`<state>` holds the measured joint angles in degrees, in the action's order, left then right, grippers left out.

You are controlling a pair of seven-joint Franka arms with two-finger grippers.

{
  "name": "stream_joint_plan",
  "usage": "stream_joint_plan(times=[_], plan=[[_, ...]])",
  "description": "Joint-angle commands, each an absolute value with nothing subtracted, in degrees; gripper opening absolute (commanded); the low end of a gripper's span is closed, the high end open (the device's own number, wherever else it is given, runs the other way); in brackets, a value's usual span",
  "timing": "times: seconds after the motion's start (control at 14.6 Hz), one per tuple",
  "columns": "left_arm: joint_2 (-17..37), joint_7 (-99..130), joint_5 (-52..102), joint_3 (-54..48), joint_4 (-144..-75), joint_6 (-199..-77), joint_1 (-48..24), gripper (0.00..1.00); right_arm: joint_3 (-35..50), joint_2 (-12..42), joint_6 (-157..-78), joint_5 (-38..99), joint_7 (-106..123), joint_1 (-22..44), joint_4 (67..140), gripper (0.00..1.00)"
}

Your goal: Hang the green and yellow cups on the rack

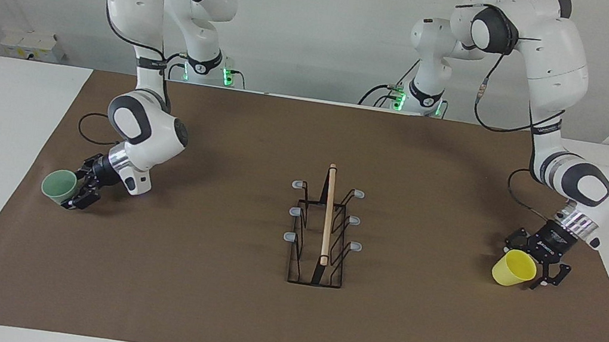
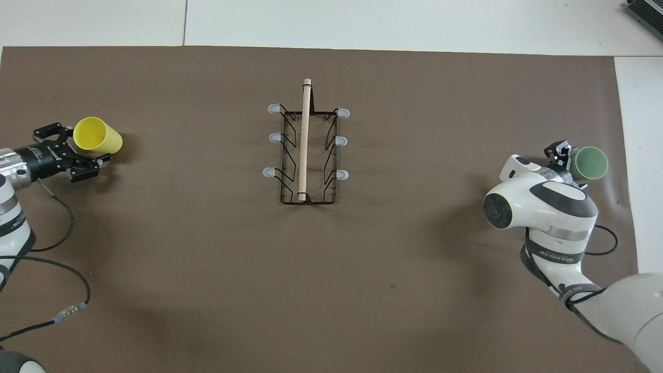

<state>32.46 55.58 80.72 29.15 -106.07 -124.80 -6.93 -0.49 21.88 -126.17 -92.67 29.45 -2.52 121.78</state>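
**Two claws at two cups, rack standing bare**

The green cup (image 1: 58, 186) is sitting on the brown table (image 1: 200, 300) at the left edge of the facing view, toward the right arm's end. The yellow cup (image 1: 513, 268) is sitting at the right edge of that view, toward the left arm's end. Both are showing their open mouths to the overhead camera. The rack (image 1: 325, 228) is standing in the middle of the frame, well apart from both cups. Its wooden rod is running along the top and its six grey-tipped pegs are carrying nothing.

The left claw (image 1: 531, 266) is reaching in low at the yellow cup. It is spread wide, with one finger on either side of the cup. The fingers are not gripping it.

The right claw (image 1: 80, 195) is reaching down beside the green cup, right up against the side facing the rack. It is spread, not gripping the cup.
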Motion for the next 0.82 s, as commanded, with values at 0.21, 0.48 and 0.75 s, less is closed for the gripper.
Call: stream_joint_plan(times=[0.21,0.48,0.75], plan=[[30.41,55.37,83.85,25.75,-108.46,-132.54,-8.35,1.0,0.0,21.97,-126.04,-95.01,28.04,-2.91,122.17,0.12],[30.41,55.37,84.99,25.4,-108.2,-133.24,-8.35,1.0,0.35,19.44,-123.84,-83.98,31.62,0.34,121.47,0.11],[30.15,54.85,84.99,23.21,-107.84,-137.27,-8.7,0.58,0.44,13.37,-123.58,-64.47,41.91,2.2,120.59,0.11]])
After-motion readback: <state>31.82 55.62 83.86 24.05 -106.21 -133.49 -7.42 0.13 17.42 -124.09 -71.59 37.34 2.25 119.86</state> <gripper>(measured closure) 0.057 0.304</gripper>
